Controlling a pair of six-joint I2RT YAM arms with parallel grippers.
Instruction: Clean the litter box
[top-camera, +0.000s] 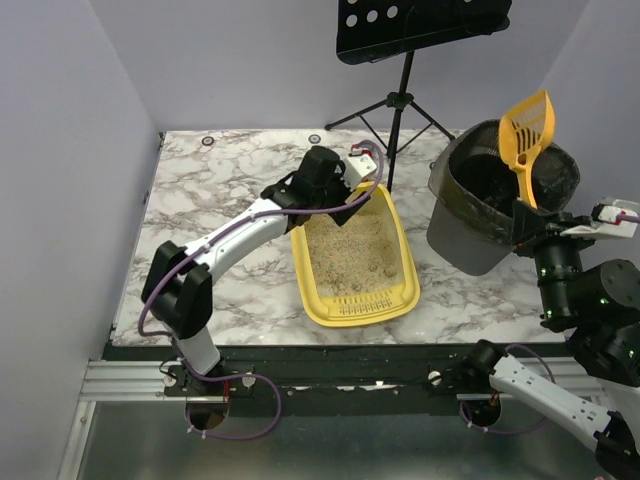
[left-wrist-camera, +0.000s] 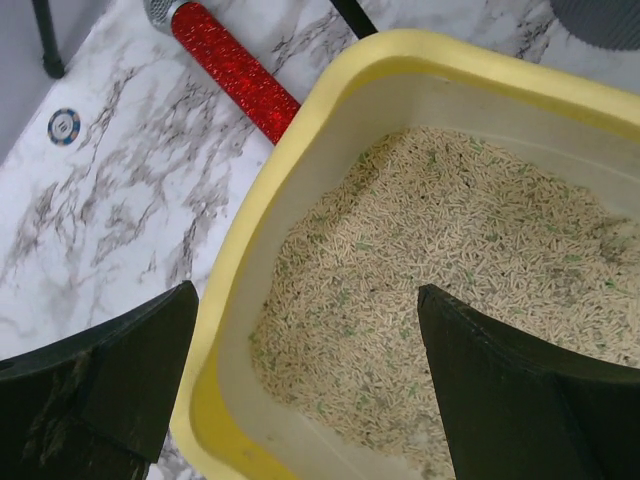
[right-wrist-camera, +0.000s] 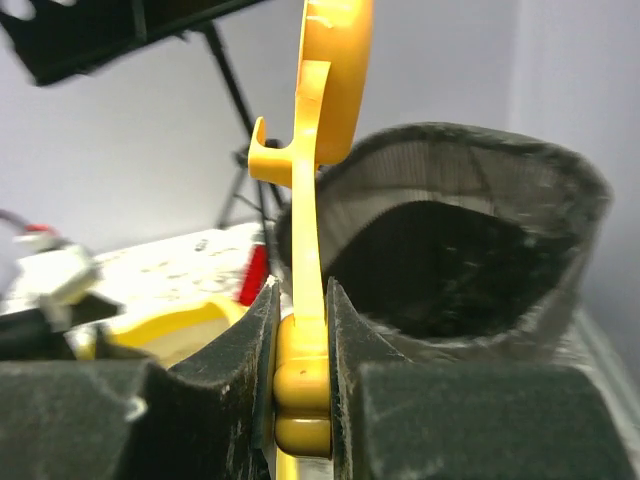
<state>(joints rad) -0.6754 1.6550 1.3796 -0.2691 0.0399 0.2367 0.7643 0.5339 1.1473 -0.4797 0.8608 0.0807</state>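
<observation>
The yellow litter box (top-camera: 306, 283) lies mid-table with beige litter (top-camera: 350, 250) inside and its ridged lip toward me. My left gripper (top-camera: 366, 176) hovers open over the box's far end. In the left wrist view it (left-wrist-camera: 308, 292) straddles the box's wall (left-wrist-camera: 300, 130), with one finger outside over the table and the other over the litter (left-wrist-camera: 450, 250). My right gripper (top-camera: 526, 216) is shut on the handle of the yellow slotted scoop (top-camera: 527, 128), holding it upright above the bin. The right wrist view shows that gripper (right-wrist-camera: 300, 300) clamping the scoop (right-wrist-camera: 315, 120).
A black mesh bin (top-camera: 470, 235) with a dark liner (right-wrist-camera: 460, 260) stands right of the litter box. A music stand (top-camera: 400, 40) rises behind, its tripod legs (top-camera: 395, 105) on the far table. A red glittery rod (left-wrist-camera: 235, 72) lies beside the box's far corner.
</observation>
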